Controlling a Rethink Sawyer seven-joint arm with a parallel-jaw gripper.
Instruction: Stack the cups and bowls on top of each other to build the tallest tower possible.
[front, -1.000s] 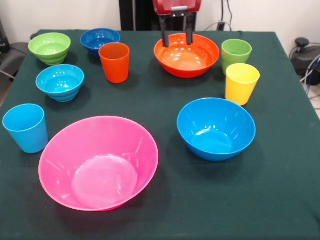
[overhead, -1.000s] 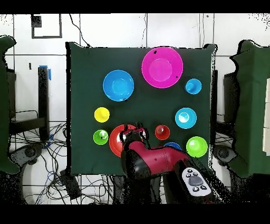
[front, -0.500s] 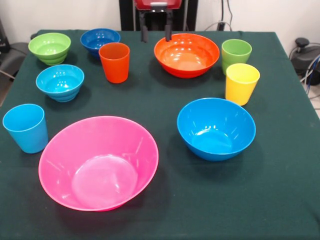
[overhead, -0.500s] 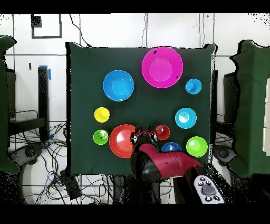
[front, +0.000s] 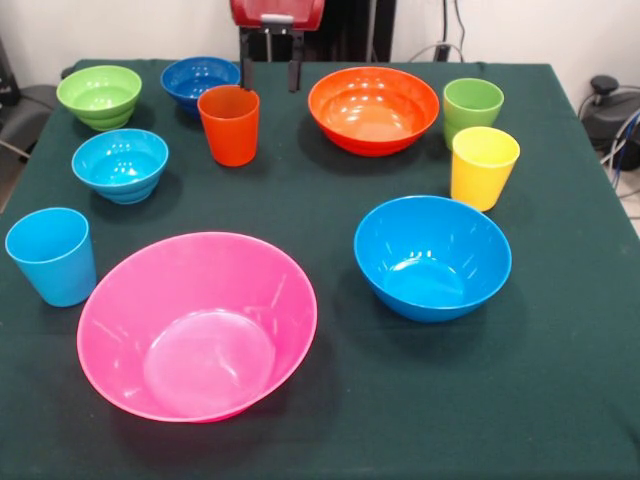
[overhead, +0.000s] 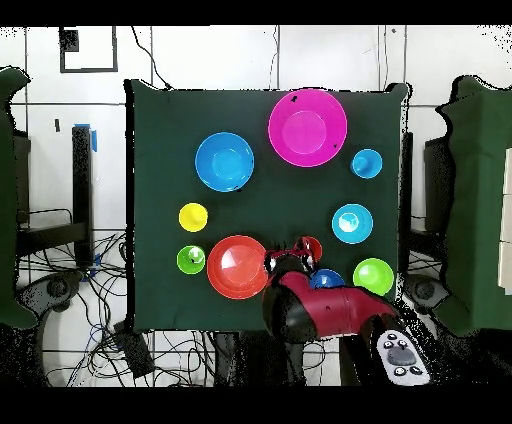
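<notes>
Nothing is stacked yet: every cup and bowl sits apart on the green surface (front: 330, 200), so the task is at its first pick. The gripper (front: 270, 72) hangs empty with its two fingers spread apart, above the gap between the orange cup (front: 229, 124) and the orange bowl (front: 373, 108). The cup lies just beside and slightly in front of it, the dark blue bowl (front: 200, 80) close on the same side as the cup, and the orange bowl on the other side.

Further out in front are the blue bowl (front: 432, 256) and the pink bowl (front: 197, 324), both well apart from the gripper. The yellow cup (front: 483, 166) and green cup (front: 472, 108) stand beyond the orange bowl; the green bowl (front: 99, 96), light blue bowl (front: 120, 164) and light blue cup (front: 52, 255) lie beyond the orange cup.

Judging by its position, the orange cup looks the likely target. The next move would call for centring over its rim, descending so one finger goes inside and one outside the wall, then closing.
</notes>
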